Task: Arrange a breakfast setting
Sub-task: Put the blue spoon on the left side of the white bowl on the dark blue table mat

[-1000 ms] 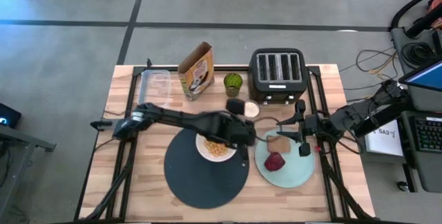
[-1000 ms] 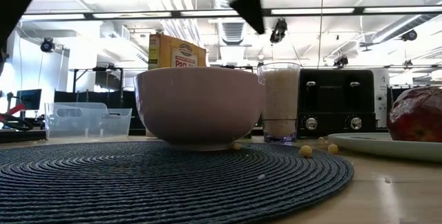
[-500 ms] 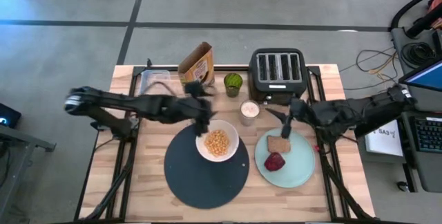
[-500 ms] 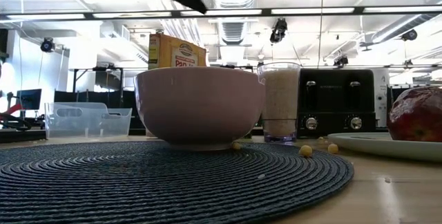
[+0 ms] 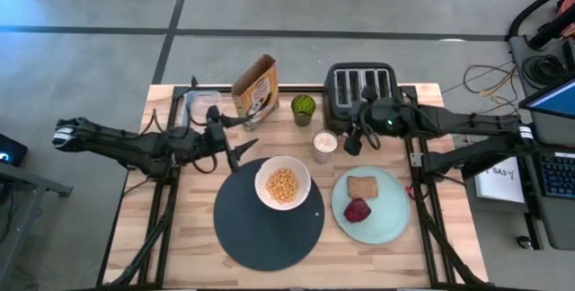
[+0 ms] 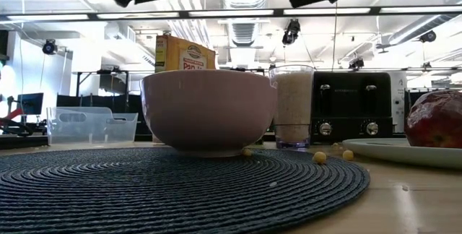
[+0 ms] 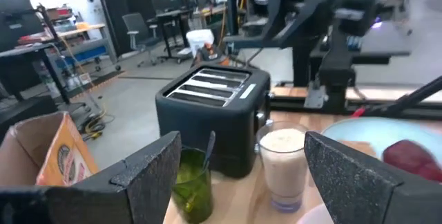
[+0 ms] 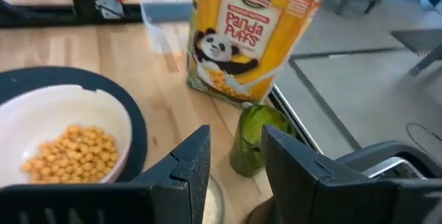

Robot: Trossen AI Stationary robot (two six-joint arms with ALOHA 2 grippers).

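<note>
On the wooden desk (image 5: 171, 246) the dark navy mat (image 5: 268, 215) lies near the front edge, and the white bowl (image 5: 282, 182) sits on its far right part, holding yellow cereal puffs (image 5: 283, 184). Just right of the mat, the mint-green plate (image 5: 370, 206) carries the toast slice (image 5: 363, 187) with the dark red food piece (image 5: 358, 209) touching it on the near side. Behind these stand a glass of milk (image 5: 324, 144), a green glass (image 5: 303, 108), the cereal box (image 5: 254, 92), the black toaster (image 5: 360, 89) and the clear tub (image 5: 201, 108). A few loose puffs (image 6: 319, 157) lie on the desk between mat and plate. The left gripper (image 5: 235, 150) hangs above the desk just behind the mat's left edge, its fingers spread wide apart and holding nothing. The right gripper (image 5: 357, 138) hovers beside the milk glass in front of the toaster, its fingers parted by a narrow gap, also empty. I can spot the spoon in the green glass.
</note>
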